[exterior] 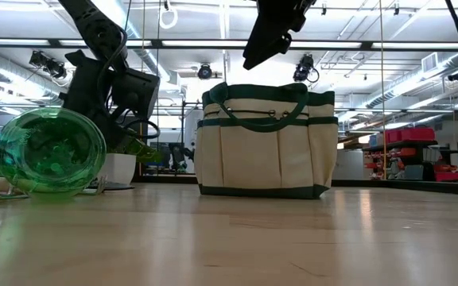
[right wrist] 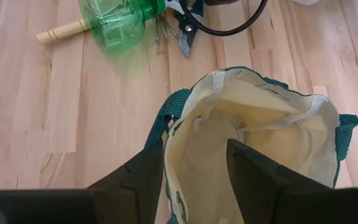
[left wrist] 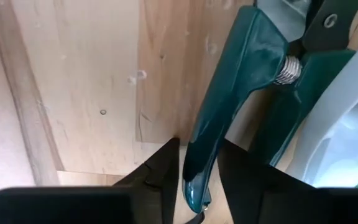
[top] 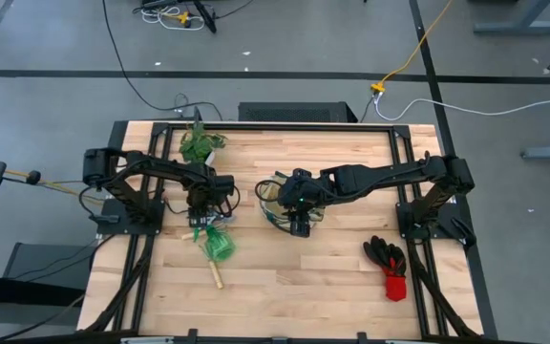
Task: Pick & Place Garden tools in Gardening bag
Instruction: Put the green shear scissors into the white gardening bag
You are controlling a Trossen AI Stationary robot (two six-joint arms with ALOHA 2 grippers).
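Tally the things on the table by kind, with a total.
Pruning shears: 1
Green rounded item: 1
Wooden-handled tools: 2
Pair of black-and-red gloves: 1
Gardening bag: 1
Potted plant: 1
Total: 7

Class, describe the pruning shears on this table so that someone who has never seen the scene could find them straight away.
Start at the cream gardening bag in the middle of the wooden table, then look to the left arm's side, where the left gripper reaches down. The pruning shears lie there, one dark green handle between its fingers. Unlike the see-through green item beside them, they have opaque dark green handles and a metal spring.
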